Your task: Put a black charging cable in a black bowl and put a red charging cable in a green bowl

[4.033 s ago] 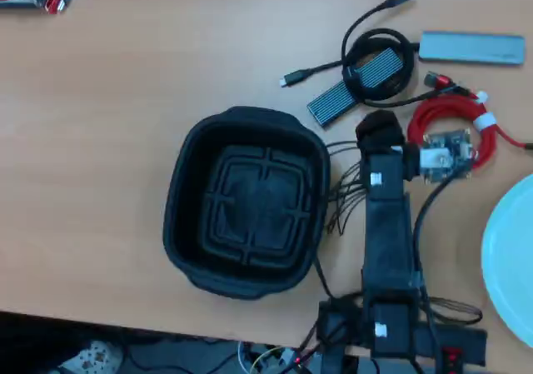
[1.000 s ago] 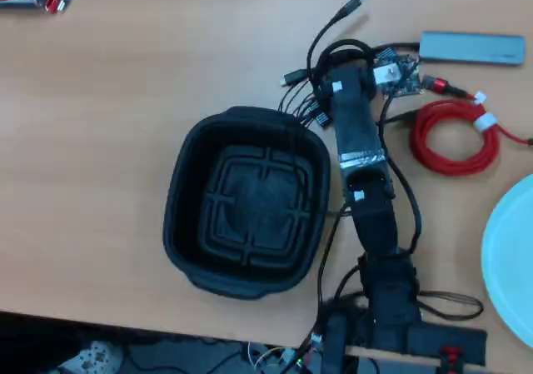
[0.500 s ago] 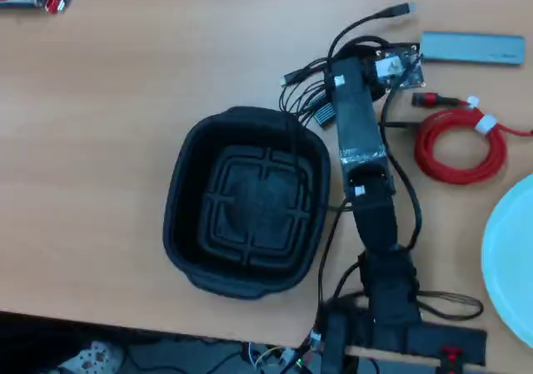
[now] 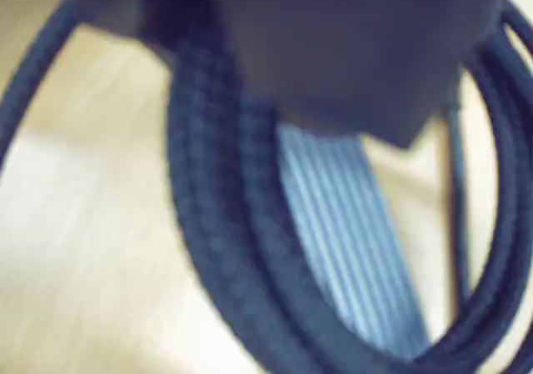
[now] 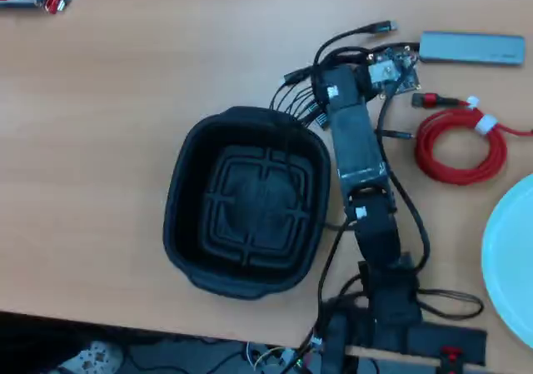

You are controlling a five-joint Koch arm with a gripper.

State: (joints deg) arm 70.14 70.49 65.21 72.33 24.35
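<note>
Two bowls (image 5: 246, 203) (image 5: 510, 257), both cable-free

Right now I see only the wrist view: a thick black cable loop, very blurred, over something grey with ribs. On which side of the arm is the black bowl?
Observer: In the overhead view the black bowl stands just left of the arm, and it is empty.
Operator: So the black charging cable is not inside it?
Observer: No. The black charging cable is held in the gripper beyond the bowl's upper right corner, mostly hidden under the arm's end.
Operator: And where is the red one?
Observer: The red charging cable is coiled on the table right of the arm. The green bowl shows at the right edge, below the coil, cut off by the picture.
</note>
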